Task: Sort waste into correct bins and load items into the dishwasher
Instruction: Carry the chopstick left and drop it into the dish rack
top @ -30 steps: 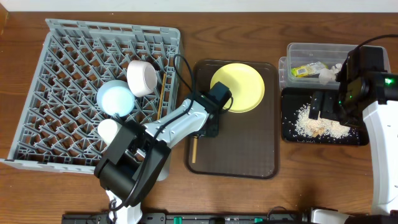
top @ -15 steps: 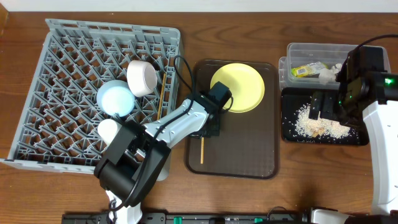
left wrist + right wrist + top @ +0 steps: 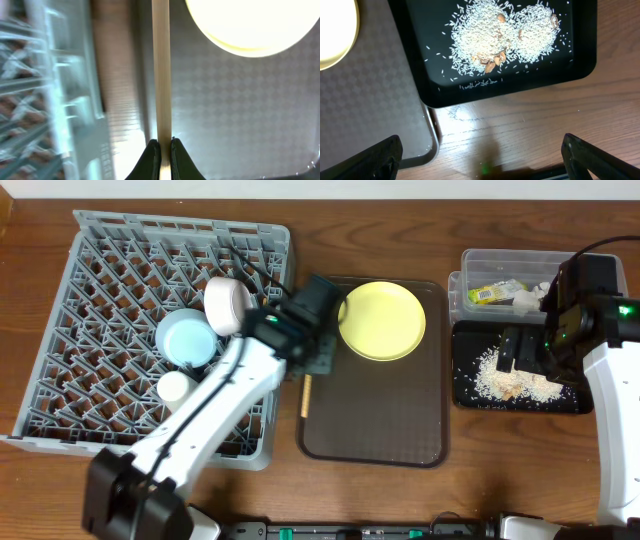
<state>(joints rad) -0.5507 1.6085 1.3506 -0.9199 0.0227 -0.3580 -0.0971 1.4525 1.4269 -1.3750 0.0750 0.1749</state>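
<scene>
- The left claw (image 3: 161, 149) is nearly shut, its two tips pinched on one end of a wooden chopstick (image 3: 161, 65) that runs straight out ahead of it.
- Since half a second ago the left arm is swung off the middle of the brown tray (image 3: 390, 420) towards the right wall of the grey rack (image 3: 100, 300). The chopstick is carried with it and is now seen over the tray's left edge.
- The yellow plate (image 3: 382, 320) is left unmoved on the brown tray.
- The blue bowl (image 3: 186, 340), white bowl (image 3: 228, 305) and cup (image 3: 177, 387) are already set in the rack.
- The right claw (image 3: 482, 160) is held wide open and empty over the wooden surface (image 3: 520, 130), just beside the black tray (image 3: 580, 30) of rice (image 3: 490, 35). No change is seen there.
- The wrapper (image 3: 487, 294) and tissue (image 3: 527, 298) are lying in the clear tub (image 3: 500, 260).
- The chopstick is judged to be on its way into the rack, and after it only the plate is left to load.
</scene>
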